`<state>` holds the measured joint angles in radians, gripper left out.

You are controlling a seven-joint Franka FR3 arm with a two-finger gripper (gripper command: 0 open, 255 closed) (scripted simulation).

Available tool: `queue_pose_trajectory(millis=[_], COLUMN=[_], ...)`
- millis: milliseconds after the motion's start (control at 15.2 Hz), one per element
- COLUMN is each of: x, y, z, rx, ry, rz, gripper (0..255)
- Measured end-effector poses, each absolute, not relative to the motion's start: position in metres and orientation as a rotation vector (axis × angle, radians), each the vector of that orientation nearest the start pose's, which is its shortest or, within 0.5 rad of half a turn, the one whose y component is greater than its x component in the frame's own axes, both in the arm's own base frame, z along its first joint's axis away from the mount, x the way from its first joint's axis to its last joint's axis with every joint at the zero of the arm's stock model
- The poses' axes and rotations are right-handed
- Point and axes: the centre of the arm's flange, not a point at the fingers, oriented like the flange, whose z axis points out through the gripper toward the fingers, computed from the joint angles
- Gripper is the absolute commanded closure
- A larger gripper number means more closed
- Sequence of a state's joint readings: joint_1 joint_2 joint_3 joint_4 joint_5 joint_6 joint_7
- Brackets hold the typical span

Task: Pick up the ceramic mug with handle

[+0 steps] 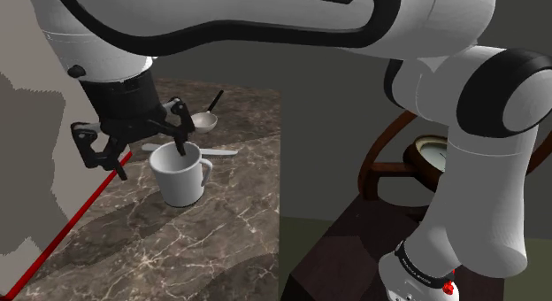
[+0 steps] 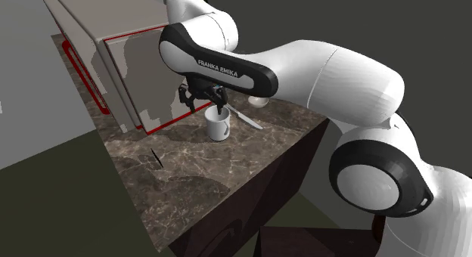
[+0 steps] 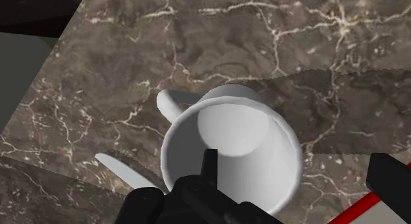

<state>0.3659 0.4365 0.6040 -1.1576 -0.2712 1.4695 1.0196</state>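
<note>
The gripper (image 1: 150, 159) hangs open directly over the mug (image 1: 181, 186), one finger dipped inside the rim and the other outside the wall. The side away from the handle (image 3: 168, 103) sits between them, not yet clasped. The mug stands upright on the tabletop (image 1: 177, 255), mouth toward the gripper — plain white, smooth, tapering downward — on dark brown, pale-veined stone.

Under the pincer (image 1: 150, 159), the mug (image 1: 181, 177) is smooth and plain white with a soft sheen. The table (image 1: 195, 246) carrying it looks like polished brown marble with pale veins. The pincer itself is matt black.
</note>
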Motion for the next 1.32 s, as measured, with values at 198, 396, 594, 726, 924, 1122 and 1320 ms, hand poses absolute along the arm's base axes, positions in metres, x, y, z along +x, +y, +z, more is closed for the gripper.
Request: queue_pose_trajectory(millis=[198, 396, 594, 726, 924, 1122, 1320], x=[0.467, 0.466, 0.466, 0.466, 0.466, 0.467, 0.466], y=[0.465, 0.466, 0.467, 0.467, 0.467, 0.467, 0.466], z=[0.562, 0.546, 0.543, 0.543, 0.543, 0.543, 0.553], rx=[-3.2, -3.2, -3.2, -3.2, -3.2, -3.2, -3.2], ry=[0.174, 0.174, 0.174, 0.174, 0.174, 0.174, 0.174], rz=[0.013, 0.013, 0.013, 0.013, 0.013, 0.012, 0.013], gripper=[0, 0, 255, 255, 255, 255, 255])
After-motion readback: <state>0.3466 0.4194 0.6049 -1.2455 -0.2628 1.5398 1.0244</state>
